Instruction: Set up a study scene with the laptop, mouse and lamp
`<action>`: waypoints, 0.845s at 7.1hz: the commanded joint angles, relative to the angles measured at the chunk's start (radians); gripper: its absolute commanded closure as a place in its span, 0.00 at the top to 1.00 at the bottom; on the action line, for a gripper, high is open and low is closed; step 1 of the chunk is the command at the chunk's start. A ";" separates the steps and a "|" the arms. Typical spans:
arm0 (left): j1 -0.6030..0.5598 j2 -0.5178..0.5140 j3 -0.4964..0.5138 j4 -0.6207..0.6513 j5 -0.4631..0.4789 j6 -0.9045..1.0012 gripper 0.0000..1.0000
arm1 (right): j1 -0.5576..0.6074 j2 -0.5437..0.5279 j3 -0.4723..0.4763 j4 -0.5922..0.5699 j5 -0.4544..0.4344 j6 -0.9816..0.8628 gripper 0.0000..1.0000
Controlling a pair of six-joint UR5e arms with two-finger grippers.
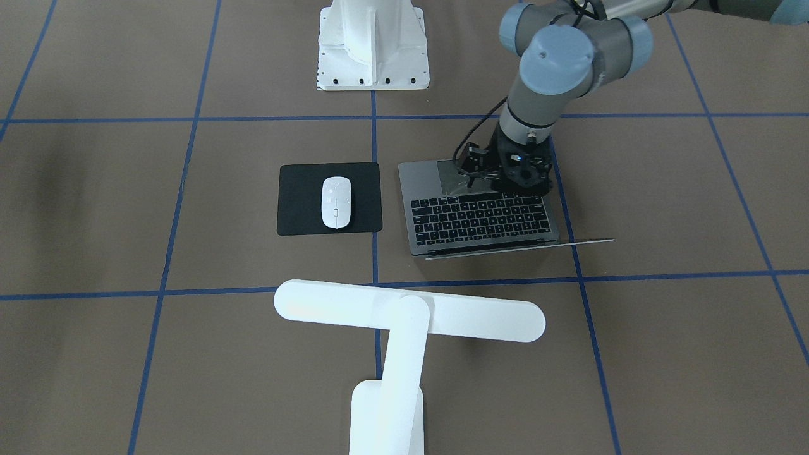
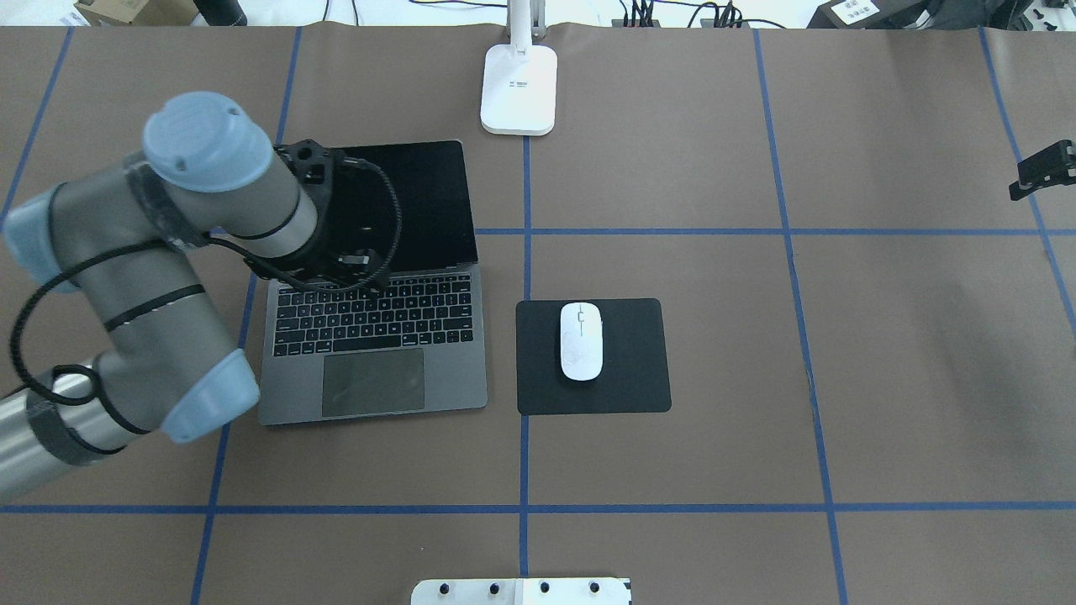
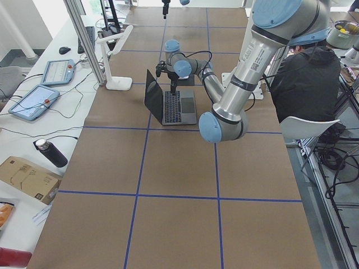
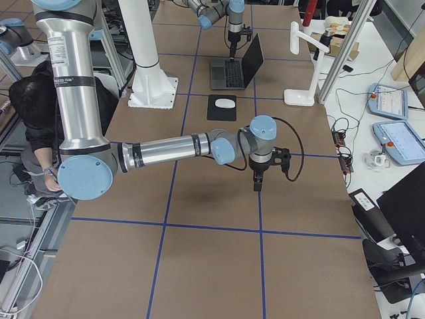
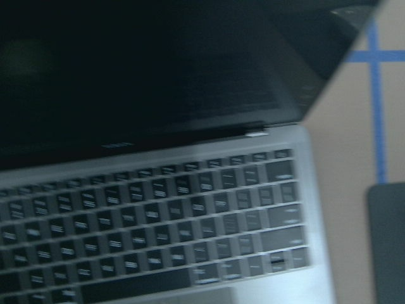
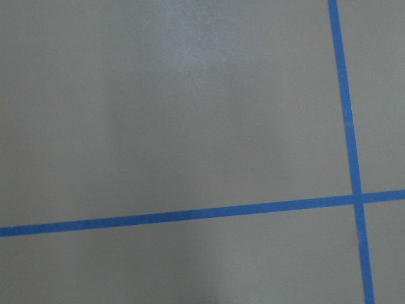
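The dark-grey laptop [image 1: 480, 218] [image 2: 374, 336] lies open on the brown table, its black screen raised toward the far side. My left gripper [image 1: 509, 174] [image 3: 174, 91] points down over the keyboard's upper left part near the hinge; whether it is open or closed is unclear. The left wrist view shows the keyboard [image 5: 190, 215] and dark screen, with some table and the mat's edge at the right. The white mouse [image 1: 336, 201] [image 2: 581, 340] rests on a black square mat [image 2: 630, 361] beside the laptop. The white lamp [image 1: 409, 313] [image 2: 519, 88] stands at the far edge. My right gripper [image 4: 257, 183] hangs over bare table at the right end.
The white robot pedestal [image 1: 373, 44] stands at the near middle edge. Blue tape lines [image 6: 177, 215] grid the brown table cover. A seated person [image 3: 305, 73] is behind the robot's side. Tablets and cables [image 3: 33, 101] lie on the white bench beyond the lamp.
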 commanded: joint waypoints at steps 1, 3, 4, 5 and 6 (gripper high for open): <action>-0.134 0.182 -0.046 -0.019 -0.005 0.200 0.99 | 0.054 -0.048 0.017 -0.014 0.020 -0.135 0.99; -0.315 0.252 -0.011 -0.024 -0.049 0.447 0.99 | 0.117 -0.029 0.031 -0.210 0.023 -0.306 0.99; -0.428 0.259 0.062 -0.022 -0.147 0.599 0.99 | 0.135 -0.015 0.052 -0.324 0.023 -0.343 0.99; -0.519 0.281 0.137 -0.022 -0.188 0.701 0.99 | 0.154 -0.002 0.063 -0.405 0.023 -0.347 0.99; -0.584 0.304 0.168 -0.024 -0.190 0.741 0.99 | 0.165 -0.010 0.079 -0.446 0.023 -0.347 0.99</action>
